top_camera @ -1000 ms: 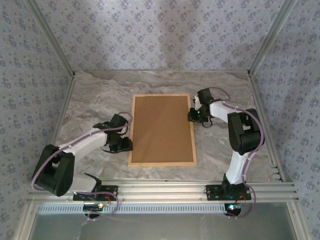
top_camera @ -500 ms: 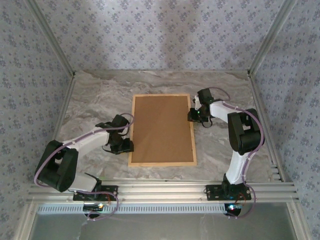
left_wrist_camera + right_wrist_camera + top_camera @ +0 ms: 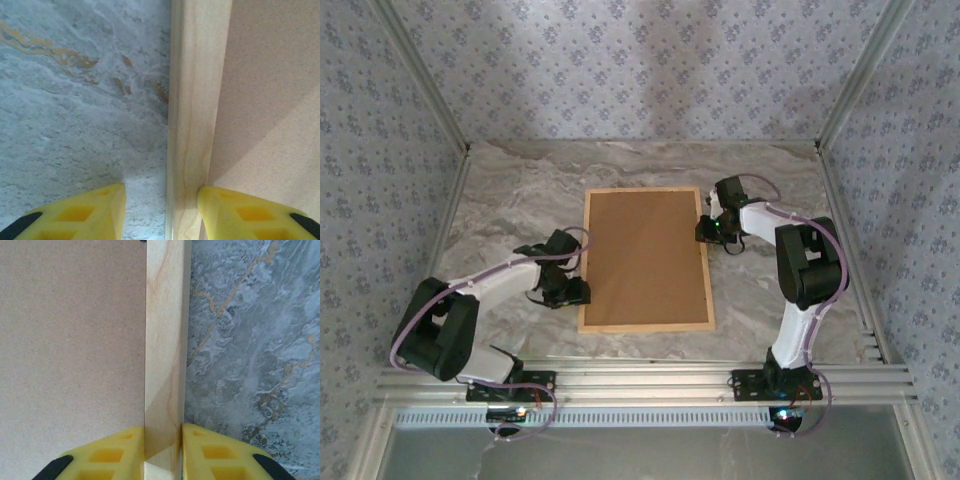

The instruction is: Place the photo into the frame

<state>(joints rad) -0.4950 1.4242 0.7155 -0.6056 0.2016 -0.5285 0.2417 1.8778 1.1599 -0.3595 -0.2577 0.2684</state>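
The frame (image 3: pixel 645 326) is seen flat on the grey marbled worktop (image 3: pixel 510 200), approx. centre, long sides running front to back. It is laid back-up, so the opening is covered edge to edge by the brown backing board (image 3: pixel 645 255), w/ light wood rails showing all round.

L side: the left end effector (image 3: pixel 575 293) is held low at the frame's L rail, near the front corner. In the left wrist view its yellow fingers (image 3: pixel 95 212) are seen apart, astride the rail. One is over bare worktop w/ a clear gap to the wood, the other is over the board, right at the rail's inner edge. Nothing is clamped.

R side: the right end effector (image 3: pixel 708 232) is set at the R rail, toward the far end. In the right wrist view both its fingers (image 3: pixel 120 450) are pressed against the rail's two sides, i.e. closed on the frame.

Surroundings: the worktop is boxed in by floral-papered walls (image 3: pixel 640 70) and slanted aluminium posts (image 3: pixel 420 75). An aluminium base rail (image 3: pixel 650 380) runs along the near edge, w/ both arm bases bolted to it. The frame is flanked by the two arms, and purple cable (image 3: pixel 570 235) is looped along each. Rust-coloured veins are seen in the marble beside both rails.
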